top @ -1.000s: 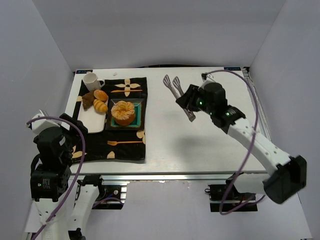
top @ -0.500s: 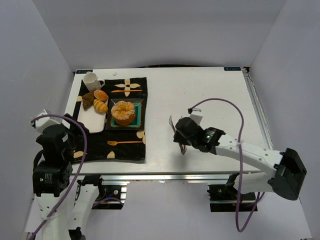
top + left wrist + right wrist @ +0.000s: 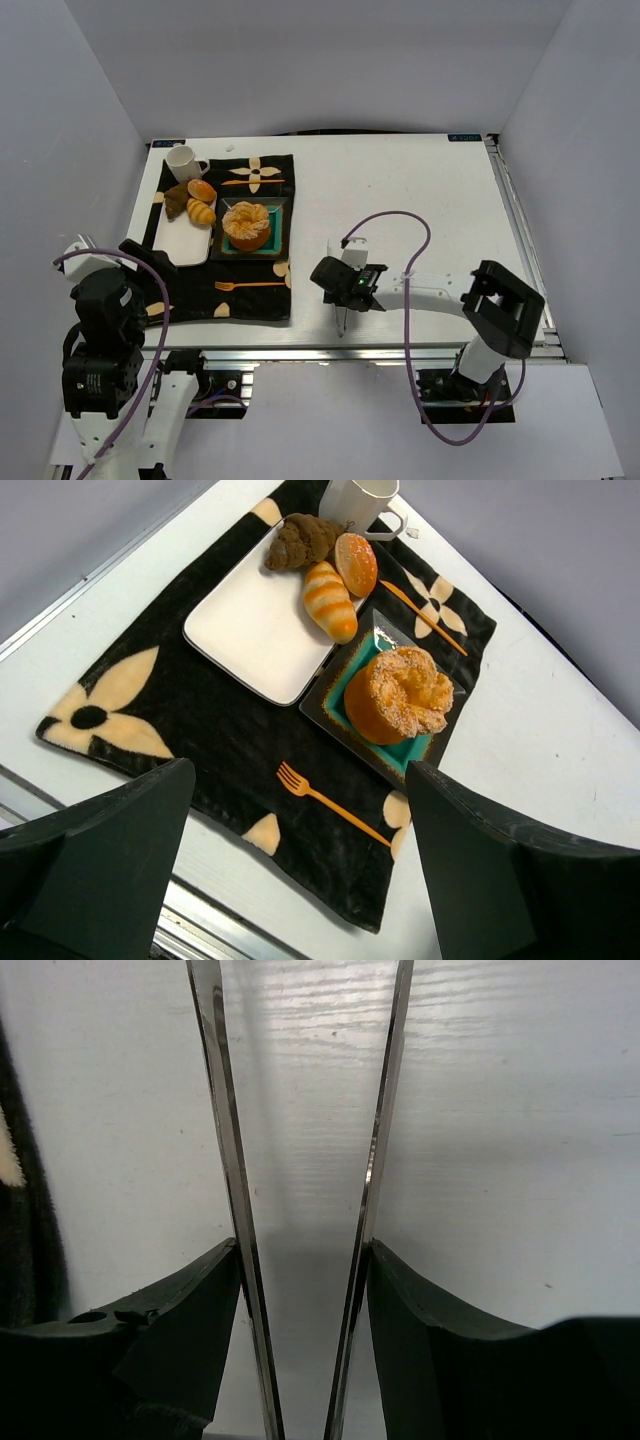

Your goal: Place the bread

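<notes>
Steel tongs pinched by right gripper — clear only wrist-on; left gripper wide, empty

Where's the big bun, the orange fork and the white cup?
big bun (image 3: pixel 400 692), left wrist view, middle of its swirly top
orange fork (image 3: pixel 345 814), left wrist view, middle of its handle
white cup (image 3: pixel 350 502), left wrist view, its side wall

Left arm and right arm: white links, black joints, looping purple cables; the left gripper has fingers like black wedges.
</notes>
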